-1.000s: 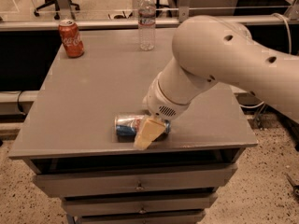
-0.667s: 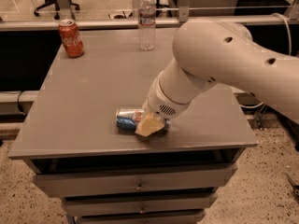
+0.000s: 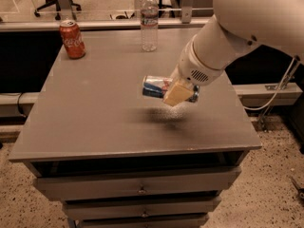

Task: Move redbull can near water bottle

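Three drink containers are showing. The gripper (image 3: 178, 92) is hanging over the table (image 3: 95, 118) just toward 3 o'clock of centre, its tan fingers (image 3: 176, 95) clamping the redbull can (image 3: 154, 86). The can is lying on its side, clear of the tabletop, and casting a shadow below. The water bottle (image 3: 149, 21) is standing upright and capped at the 12 o'clock edge, well apart from the can. A cola can (image 3: 72, 39) is standing upright at the 10 o'clock corner. Contents of the cans: cannot tell. Drawers (image 3: 137, 188) below are sitting shut.
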You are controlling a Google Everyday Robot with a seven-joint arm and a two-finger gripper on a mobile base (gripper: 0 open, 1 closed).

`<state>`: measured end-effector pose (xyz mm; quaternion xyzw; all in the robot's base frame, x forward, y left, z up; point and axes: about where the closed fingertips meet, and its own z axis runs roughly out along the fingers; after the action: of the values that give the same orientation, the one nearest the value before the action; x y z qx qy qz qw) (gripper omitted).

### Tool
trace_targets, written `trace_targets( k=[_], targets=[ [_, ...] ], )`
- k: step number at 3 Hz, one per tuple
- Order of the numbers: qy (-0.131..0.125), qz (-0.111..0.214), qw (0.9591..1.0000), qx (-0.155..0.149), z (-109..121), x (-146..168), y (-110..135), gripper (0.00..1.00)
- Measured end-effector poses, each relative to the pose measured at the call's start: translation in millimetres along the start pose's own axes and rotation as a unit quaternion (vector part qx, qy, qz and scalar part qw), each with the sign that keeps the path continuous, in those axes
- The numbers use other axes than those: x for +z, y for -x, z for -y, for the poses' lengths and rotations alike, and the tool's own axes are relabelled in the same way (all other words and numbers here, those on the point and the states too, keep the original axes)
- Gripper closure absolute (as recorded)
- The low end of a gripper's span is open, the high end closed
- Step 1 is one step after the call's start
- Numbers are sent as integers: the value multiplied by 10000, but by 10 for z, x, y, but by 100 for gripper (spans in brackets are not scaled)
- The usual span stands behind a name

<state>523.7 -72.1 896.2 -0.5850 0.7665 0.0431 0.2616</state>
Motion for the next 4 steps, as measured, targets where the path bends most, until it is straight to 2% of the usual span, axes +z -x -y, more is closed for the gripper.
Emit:
trace_targets(
  k=[1,2,3,4],
  targets=[
    [-1,0,10000,0,1,0,0,100],
    [-338,-42,9994,30,625,162,-95,100],
    [-573,-69,9983,105,1180,275,-180,100],
    [-705,-111,9972,219,1703,471,-251,100]
  ],
)
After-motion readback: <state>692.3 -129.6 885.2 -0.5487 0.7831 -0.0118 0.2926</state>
